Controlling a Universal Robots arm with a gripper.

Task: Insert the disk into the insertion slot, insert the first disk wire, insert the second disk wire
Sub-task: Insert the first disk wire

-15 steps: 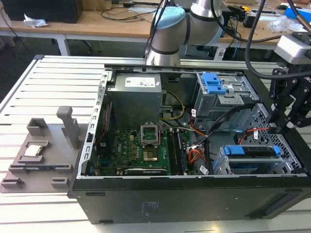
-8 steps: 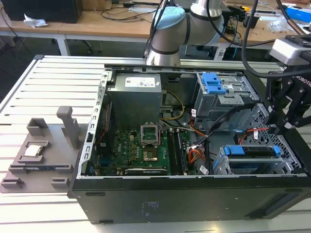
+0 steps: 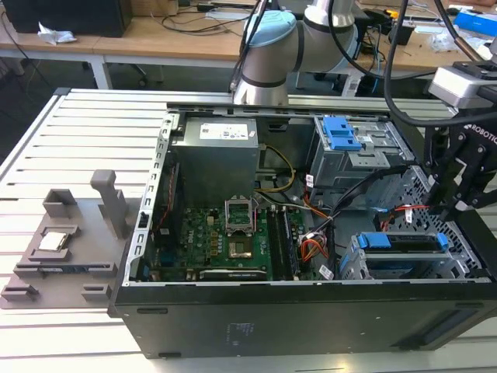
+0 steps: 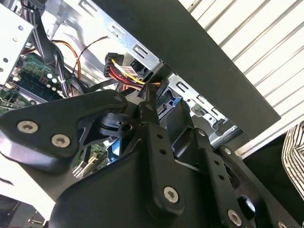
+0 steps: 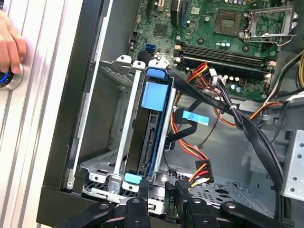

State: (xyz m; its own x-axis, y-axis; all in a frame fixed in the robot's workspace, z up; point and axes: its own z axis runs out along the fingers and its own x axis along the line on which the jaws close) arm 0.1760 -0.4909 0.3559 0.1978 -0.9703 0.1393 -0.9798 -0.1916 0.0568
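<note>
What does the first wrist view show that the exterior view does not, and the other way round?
The first wrist view adds a person's hand beside the case, and a black plug with red, yellow and orange wires. The exterior view adds the grey fixture on the table and the power supply. Both show the disk seated in the insertion slot, and the motherboard.

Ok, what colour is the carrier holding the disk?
Bright blue; the carrier shows best in the first wrist view, around the disk.
</note>
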